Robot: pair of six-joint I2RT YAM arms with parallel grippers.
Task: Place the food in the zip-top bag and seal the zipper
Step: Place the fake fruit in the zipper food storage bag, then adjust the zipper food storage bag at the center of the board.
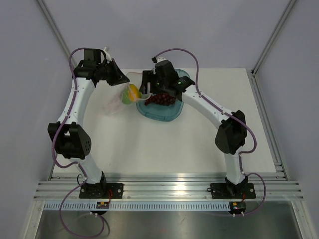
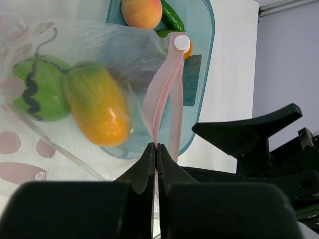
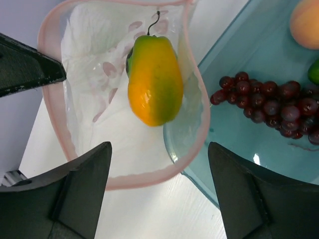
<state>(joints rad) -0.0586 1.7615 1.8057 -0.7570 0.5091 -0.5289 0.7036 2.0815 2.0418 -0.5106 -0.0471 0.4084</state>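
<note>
Orange mango (image 3: 153, 79) inside bag (image 3: 87, 59) | just ahead of spread right gripper (image 3: 159, 149)

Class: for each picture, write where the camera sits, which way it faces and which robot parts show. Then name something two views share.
Top external: above and behind the bases, looking down on the table; left arm and right arm show whole.
Left wrist: looks along the shut left gripper at the pinched zipper.
Right wrist: looks down past the open right gripper into the zip-top bag.
Shared: the mango in the bag, both wrist views.
</note>
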